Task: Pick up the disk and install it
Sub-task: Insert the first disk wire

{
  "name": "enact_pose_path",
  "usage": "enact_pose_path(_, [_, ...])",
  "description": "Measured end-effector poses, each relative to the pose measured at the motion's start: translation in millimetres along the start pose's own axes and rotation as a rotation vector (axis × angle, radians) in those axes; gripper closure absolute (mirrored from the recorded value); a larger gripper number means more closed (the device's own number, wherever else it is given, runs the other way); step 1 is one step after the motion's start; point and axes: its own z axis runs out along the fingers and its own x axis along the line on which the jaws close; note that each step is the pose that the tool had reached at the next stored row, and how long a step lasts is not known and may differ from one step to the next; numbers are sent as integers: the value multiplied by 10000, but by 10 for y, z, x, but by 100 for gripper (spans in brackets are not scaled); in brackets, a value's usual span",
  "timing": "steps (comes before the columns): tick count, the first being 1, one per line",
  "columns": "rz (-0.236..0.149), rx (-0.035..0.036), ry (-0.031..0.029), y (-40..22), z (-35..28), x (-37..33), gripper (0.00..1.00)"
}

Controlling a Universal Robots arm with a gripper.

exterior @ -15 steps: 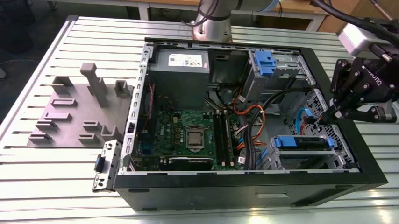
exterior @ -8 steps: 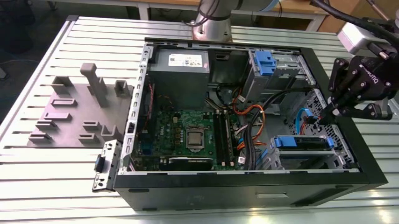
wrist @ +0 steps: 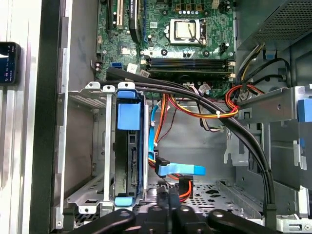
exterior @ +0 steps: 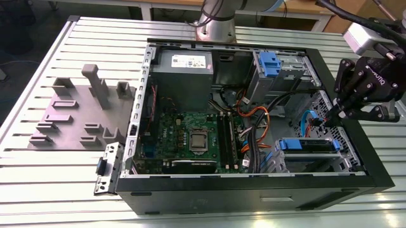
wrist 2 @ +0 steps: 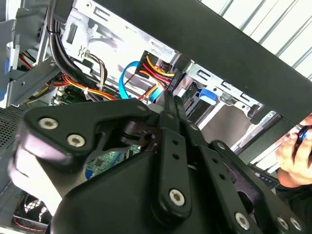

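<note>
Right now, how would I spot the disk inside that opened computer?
Start at the open black computer case lying on the slatted table. Go to its front corner on the exterior view's right, below the black gripper. There the disk sits on edge in a metal drive cage; its blue carrier frame sets it apart from the grey power supply and green motherboard.

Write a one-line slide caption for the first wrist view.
Gripper with closed fingers at the cables inside the open computer case, beside the disk seated in its bay.
</note>
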Motion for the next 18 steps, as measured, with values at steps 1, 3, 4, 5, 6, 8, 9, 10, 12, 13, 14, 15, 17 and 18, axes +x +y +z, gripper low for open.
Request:
enact_pose_path(1, [-1, -2, 1, -1, 1, 0, 83])
enact_pose_path(3, [-1, -6, 13, -5, 9, -1, 76])
enact_pose_path(4, [0, -12, 24, -8, 15, 0, 76])
enact_pose_path(5, [3, -21, 60, -12, 22, 0, 70])
enact_pose_path(6, [8, -34, 106, -19, 30, 0, 70])
enact_pose_path(8, [15, -46, 200, -32, 40, -1, 70])
enact_pose_path(9, [18, -49, 235, -37, 43, -2, 70])
enact_pose_path(10, [20, -52, 256, -42, 46, -2, 70])
enact_pose_path(12, [20, -75, 256, -45, 57, -2, 69])
enact_pose_path(13, [22, -80, 256, -46, 64, -2, 63])
enact_pose_path(14, [20, -85, 257, -48, 70, -3, 63])
enact_pose_path(15, [19, -90, 257, -51, 76, -3, 63])
enact_pose_path(17, [19, -108, 257, -60, 94, -4, 63])
enact_pose_path(18, [20, -121, 257, -66, 105, -4, 63])
